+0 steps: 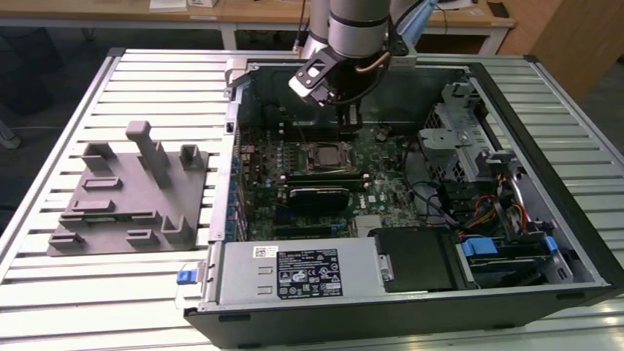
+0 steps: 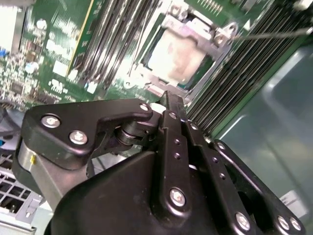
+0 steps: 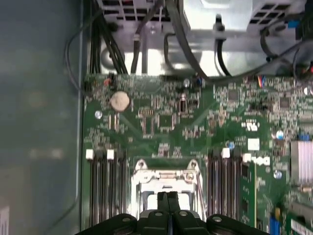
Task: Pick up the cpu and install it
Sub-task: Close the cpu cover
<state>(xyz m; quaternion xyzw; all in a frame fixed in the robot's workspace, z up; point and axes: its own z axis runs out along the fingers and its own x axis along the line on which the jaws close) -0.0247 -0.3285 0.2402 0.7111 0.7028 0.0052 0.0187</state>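
Brightly and evenly lit from above, with pale glare on the cpu (image 2: 182, 51) and much dimmer light along the case wall (image 3: 39, 122).

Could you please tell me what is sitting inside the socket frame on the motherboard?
The cpu, pale top up, lies inside the socket frame. The frame's rim covers its edges, and its underside is hidden.

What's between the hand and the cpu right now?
Only the near edge of the socket frame, otherwise bare. In the second wrist view the shut hand hovers close to the cpu seated in that frame.
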